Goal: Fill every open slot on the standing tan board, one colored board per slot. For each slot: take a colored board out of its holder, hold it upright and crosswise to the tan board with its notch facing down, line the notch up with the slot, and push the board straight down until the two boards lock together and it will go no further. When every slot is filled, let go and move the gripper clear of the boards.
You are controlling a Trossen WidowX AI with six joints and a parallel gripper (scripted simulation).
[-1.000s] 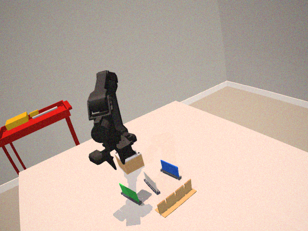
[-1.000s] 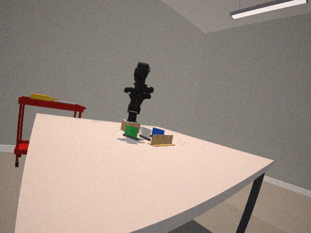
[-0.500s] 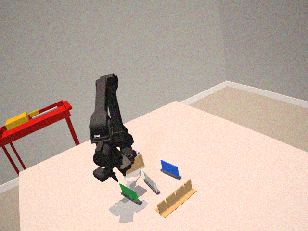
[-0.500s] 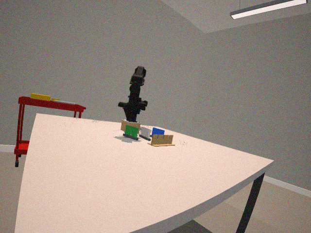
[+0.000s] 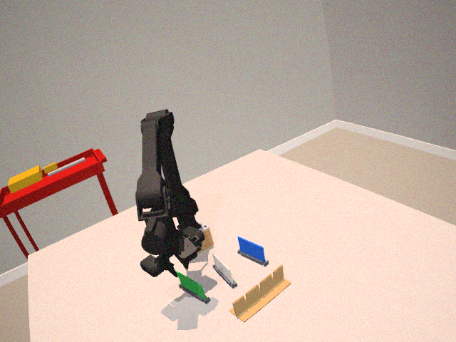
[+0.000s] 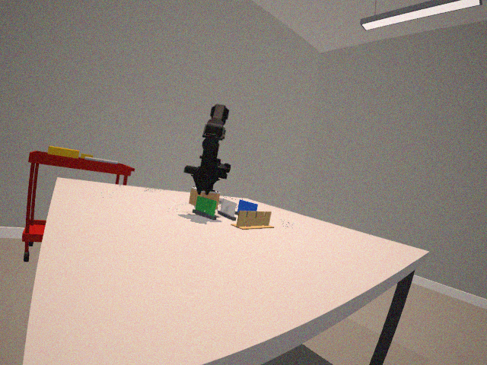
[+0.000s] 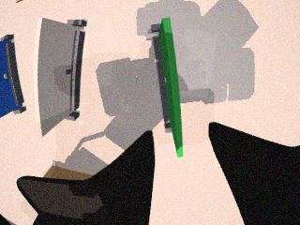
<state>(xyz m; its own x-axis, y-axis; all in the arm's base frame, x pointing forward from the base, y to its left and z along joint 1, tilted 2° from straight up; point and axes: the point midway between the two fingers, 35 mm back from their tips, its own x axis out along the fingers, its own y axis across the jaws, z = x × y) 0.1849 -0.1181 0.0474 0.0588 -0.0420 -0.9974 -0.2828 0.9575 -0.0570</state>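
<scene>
Green board: my next piece, by my judgement; the green board [image 5: 192, 286] [image 6: 205, 206] [image 7: 172, 89] stands upright in its dark holder [image 5: 206, 300] [image 6: 214, 217] [image 7: 162, 94].
Pincer: my pincer [image 5: 181, 271] [image 6: 202, 192] [image 7: 182, 133] is partly open, about midway, with nothing between the fingers; in the top view it hangs at 11 o'clock of the green board.
Grip: I should centre on the board, since in the wrist view it leans toward my 9 o'clock finger, descend with fingers parallel to its faces, close evenly, and lift straight until clear of the holder.
Notch: I cannot make it out; it must face down before insertion.
White board: the white board [image 5: 223, 268] [image 6: 227, 207] [image 7: 52, 75] stands at the green one's 2 o'clock; I should keep my outer finger off it.
Blue board: the blue board [image 5: 251, 249] [image 6: 247, 206] [image 7: 5, 89] is farther out at 2 o'clock.
Tan board: the tan board [image 5: 261, 291] [image 6: 253, 218] [image 7: 18, 1] waits near 3 o'clock, three slots open.
</scene>
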